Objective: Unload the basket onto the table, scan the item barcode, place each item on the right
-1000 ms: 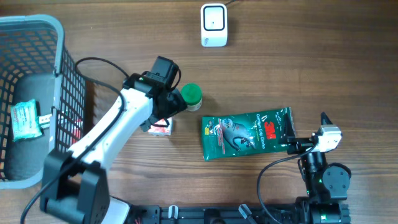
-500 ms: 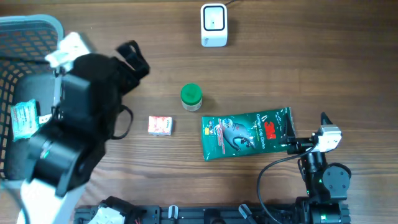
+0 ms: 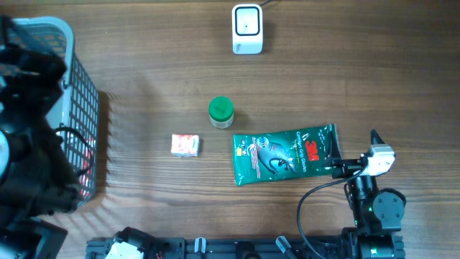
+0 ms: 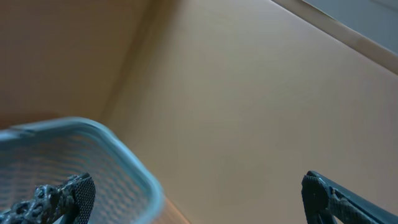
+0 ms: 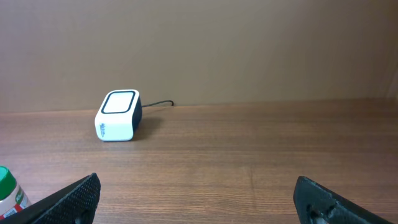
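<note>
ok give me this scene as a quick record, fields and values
scanner: white, far side, nothing touching it
pouch: green, lying flat, right end by right tool
bottle: green cap, upright, between scanner and pouch
small box: left of pouch, apart from it
basket: far left
left tool: open, empty, above basket rim
right tool: open, empty

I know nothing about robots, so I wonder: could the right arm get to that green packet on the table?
Probably yes. The green packet lies flat close by the open right gripper, with nothing between them.
</note>
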Robot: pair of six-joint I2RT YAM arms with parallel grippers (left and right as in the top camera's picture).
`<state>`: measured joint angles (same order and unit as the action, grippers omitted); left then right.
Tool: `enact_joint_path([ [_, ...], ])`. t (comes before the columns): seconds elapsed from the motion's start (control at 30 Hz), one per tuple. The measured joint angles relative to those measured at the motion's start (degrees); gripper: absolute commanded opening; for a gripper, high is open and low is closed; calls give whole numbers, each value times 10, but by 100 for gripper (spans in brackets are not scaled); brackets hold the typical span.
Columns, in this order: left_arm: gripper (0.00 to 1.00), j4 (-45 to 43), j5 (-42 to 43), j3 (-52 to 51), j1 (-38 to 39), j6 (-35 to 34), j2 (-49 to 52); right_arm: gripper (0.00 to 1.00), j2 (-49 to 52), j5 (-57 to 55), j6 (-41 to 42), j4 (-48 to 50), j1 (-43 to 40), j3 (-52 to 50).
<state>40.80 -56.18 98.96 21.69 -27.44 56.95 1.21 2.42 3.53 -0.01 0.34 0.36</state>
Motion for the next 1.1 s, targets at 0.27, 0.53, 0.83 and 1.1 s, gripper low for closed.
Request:
enact_joint_path([
  [0.27,100,33,-59,1,-166,-5,6,100,0,0,0,0,0,0],
  [0.53,100,139,185,5,-440,-73,115,100,0,0,0,0,0,0],
  [0.83,100,264,562,2,-643,-128,337,100,0,0,0,0,0,0],
  [1.1,100,293,696,2,-636,-131,475,100,0,-1,0,0,0,0],
])
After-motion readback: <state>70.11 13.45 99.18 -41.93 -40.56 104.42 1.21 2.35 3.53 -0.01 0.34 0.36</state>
